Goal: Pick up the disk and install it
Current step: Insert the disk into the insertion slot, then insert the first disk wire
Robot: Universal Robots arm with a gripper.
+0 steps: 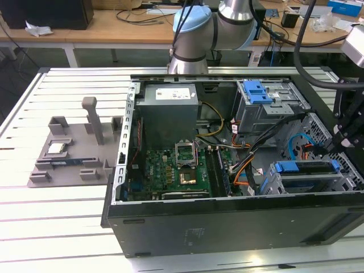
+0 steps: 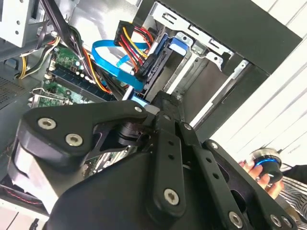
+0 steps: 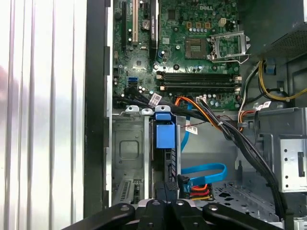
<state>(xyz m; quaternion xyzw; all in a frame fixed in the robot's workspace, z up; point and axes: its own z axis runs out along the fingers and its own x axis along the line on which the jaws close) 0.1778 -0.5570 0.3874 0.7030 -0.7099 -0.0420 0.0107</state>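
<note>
The disk (image 1: pixel 307 168), framed by its blue bracket, lies in the drive cage at the exterior view's right end of the open computer case (image 1: pixel 227 227). In the first wrist view the disk (image 3: pixel 164 136) stands edge-on in its slot, blue tab uppermost. My gripper (image 1: pixel 339 145) hangs over the end of the disk nearest the case wall. Its black fingers (image 3: pixel 154 207) are shut above that end, not on it. In the second wrist view the gripper (image 2: pixel 160 101) points at the disk (image 2: pixel 177 45) beside a cable plug.
Blue, orange and black cables (image 1: pixel 296 145) run beside the cage. A second blue-topped drive cage (image 1: pixel 267 99) stands behind. A grey fixture (image 1: pixel 74 153) on the slatted table holds small parts. A person's hand (image 2: pixel 261 167) holds a small device outside the case.
</note>
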